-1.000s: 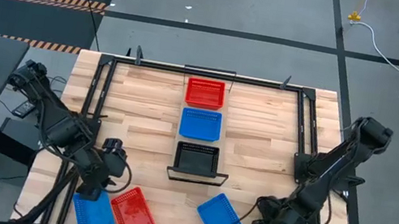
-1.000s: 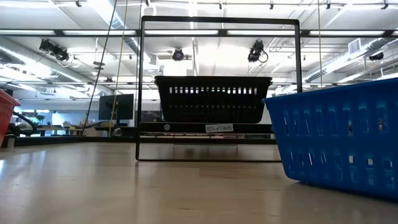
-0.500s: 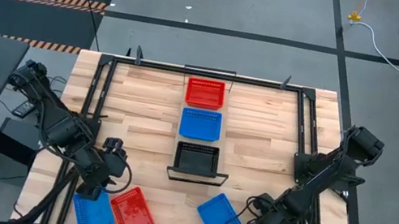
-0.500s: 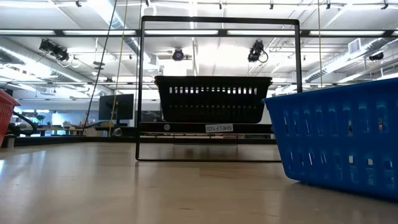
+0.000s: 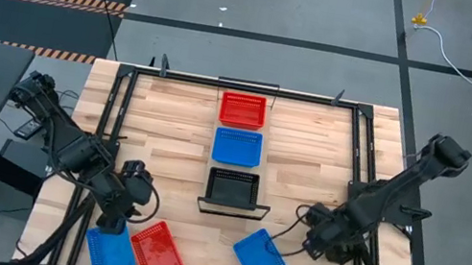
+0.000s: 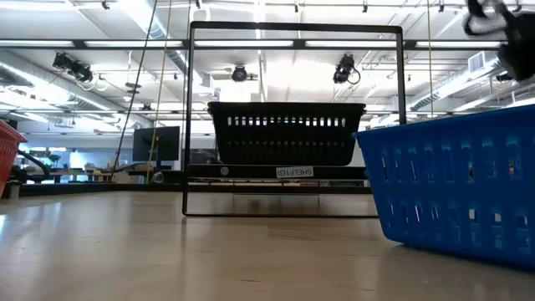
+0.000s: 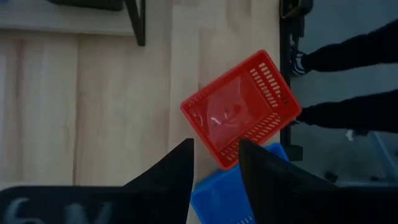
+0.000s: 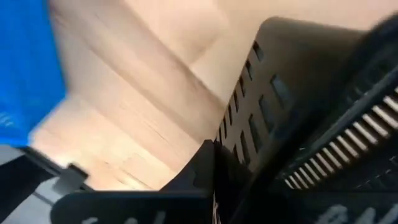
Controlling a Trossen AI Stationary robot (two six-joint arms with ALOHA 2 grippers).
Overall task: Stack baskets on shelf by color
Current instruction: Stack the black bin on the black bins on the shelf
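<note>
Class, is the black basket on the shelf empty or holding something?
Empty: the high view shows only the black basket's bare bottom on the shelf.

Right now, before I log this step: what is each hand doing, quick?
Left hand: open, empty, above the red basket at the table's front left.
Right hand: closed, holding a black basket, beside the blue basket.

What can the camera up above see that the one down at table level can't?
Only the high view: both arms, a red basket and a blue basket farther along the shelf, a blue one by the left gripper, and the right gripper. Only the low view: the room behind. Both: the black basket on the shelf, the red one by the left gripper and the loose blue basket in front.
</note>
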